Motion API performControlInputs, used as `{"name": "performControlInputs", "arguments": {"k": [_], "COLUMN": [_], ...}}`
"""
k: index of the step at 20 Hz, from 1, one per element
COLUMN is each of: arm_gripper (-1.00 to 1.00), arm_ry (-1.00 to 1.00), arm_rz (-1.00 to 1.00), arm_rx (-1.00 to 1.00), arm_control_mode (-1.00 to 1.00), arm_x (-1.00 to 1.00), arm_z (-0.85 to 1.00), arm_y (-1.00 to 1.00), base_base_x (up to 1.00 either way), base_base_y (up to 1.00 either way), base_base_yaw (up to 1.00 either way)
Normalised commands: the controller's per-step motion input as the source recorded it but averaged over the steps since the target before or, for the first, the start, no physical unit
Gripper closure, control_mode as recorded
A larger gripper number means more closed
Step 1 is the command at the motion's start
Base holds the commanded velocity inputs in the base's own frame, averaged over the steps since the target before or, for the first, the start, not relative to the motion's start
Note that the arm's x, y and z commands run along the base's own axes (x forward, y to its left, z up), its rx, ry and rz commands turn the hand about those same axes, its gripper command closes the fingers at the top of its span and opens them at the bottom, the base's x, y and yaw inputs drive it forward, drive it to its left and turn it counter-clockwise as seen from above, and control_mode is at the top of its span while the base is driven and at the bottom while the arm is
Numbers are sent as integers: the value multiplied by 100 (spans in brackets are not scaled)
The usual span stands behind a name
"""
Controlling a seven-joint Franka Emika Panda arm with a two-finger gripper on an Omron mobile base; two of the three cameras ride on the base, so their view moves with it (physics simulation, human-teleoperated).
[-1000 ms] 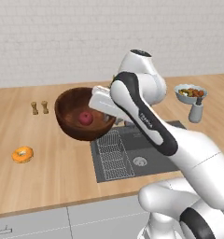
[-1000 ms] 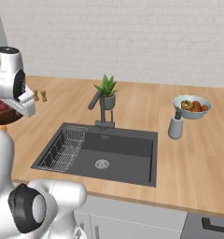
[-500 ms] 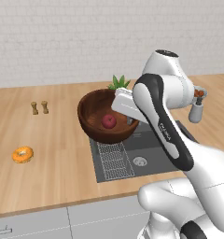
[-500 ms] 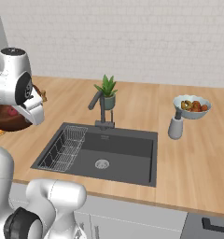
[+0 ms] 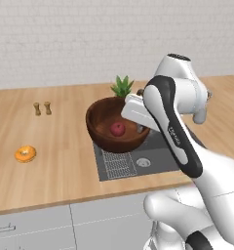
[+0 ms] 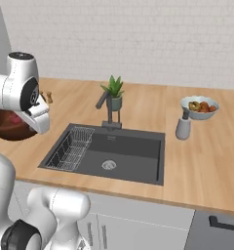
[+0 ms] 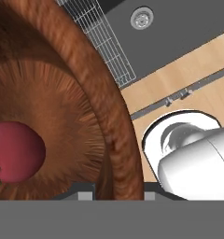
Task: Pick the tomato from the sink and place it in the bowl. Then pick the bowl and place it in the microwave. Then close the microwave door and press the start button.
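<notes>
- The doughnut [image 5: 25, 154] lies well to the left of the sink [image 5: 158, 156], and two small brown shakers [image 5: 42, 108] stand beyond it; both have kept their spots on the counter [image 5: 55, 166] over the last second.
- The bowl [image 5: 116, 126] has travelled rightward in that second: it was over bare counter left of the sink, and it now hangs in the air above the sink's left edge and wire rack [image 6: 72, 146].
- The tomato [image 5: 118, 129] sits at the bottom of the bowl, so the first step looks done and the carry toward the microwave seems under way.
- The gripper [image 5: 140, 128] is clamped on the bowl's right rim; in the hand view the wall [image 7: 115, 140] runs down between the dark tips at the bottom edge.
- The fingertips are mostly covered by the bowl and the wrist, so how deep the grip goes is unclear.
- In the right base view the bowl is cut off by the frame and the arm.
- Right of the sink stand a grey dispenser [image 6: 183, 127] and a pale food bowl [image 6: 199, 106].
</notes>
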Motion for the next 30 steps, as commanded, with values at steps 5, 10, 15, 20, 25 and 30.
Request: {"name": "performControlInputs", "arguments": {"k": [5, 10, 15, 20, 25, 30], "arm_gripper": [100, 100, 100, 100, 100, 100], "arm_ry": [0, 0, 0, 0, 0, 0], "arm_rz": [0, 0, 0, 0, 0, 0], "arm_rx": [0, 0, 0, 0, 0, 0], "arm_control_mode": [100, 100, 100, 100, 100, 100], "arm_x": [0, 0, 0, 0, 0, 0], "arm_z": [0, 0, 0, 0, 0, 0], "arm_y": [0, 0, 0, 0, 0, 0], "base_base_x": [-78, -24, -7, -2, 0, 0], "base_base_y": [0, 0, 8, 12, 13, 1], "base_base_yaw": [50, 96, 100, 100, 100, 98]}}
